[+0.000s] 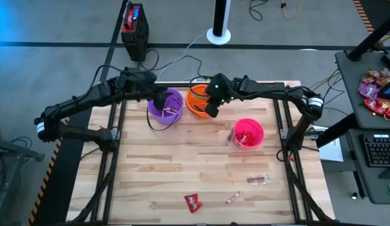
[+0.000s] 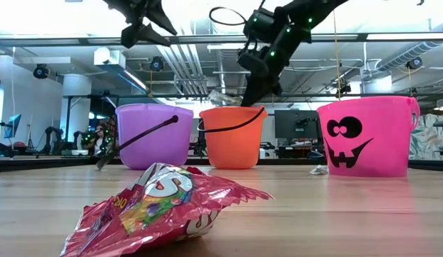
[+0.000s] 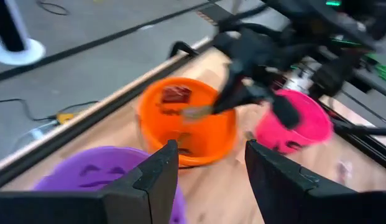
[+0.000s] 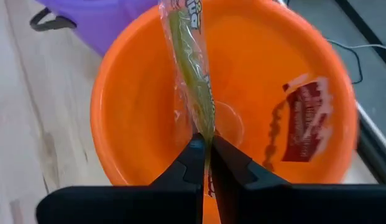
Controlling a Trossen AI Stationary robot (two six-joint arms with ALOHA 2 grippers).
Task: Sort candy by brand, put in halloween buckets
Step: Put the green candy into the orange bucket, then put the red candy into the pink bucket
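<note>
Three buckets stand on the desk: a purple bucket (image 1: 166, 106) and an orange bucket (image 1: 196, 100) side by side near the far edge, and a pink bucket (image 1: 248, 133) toward the right edge, well apart from the other two. Loose candy on the bare wood counts four pieces, one just left of the pink bucket and three near the front edge: a red square packet (image 1: 193, 202), a thin pinkish stick (image 1: 232, 198) just beside it, and a small brownish bar (image 1: 258, 180) nearer the right side. More sweets lie inside the buckets: pinkish sticks in the purple one, red wrappers in the pink one, and one dark red packet (image 4: 306, 118) on the floor of the orange one; their exact numbers cannot be told. The right pincer (image 4: 205, 155) hangs over the mouth of the orange bucket with its fingers pressed together on the end of a long clear-wrapped candy stick (image 4: 189, 68), which stretches out over the bucket's inside. The left pincer (image 3: 211, 168) hovers above the purple bucket, its two fingers partly open and holding nothing. In the low view the red square packet (image 2: 164, 207) fills the foreground, with all three buckets in a row behind it.
</note>
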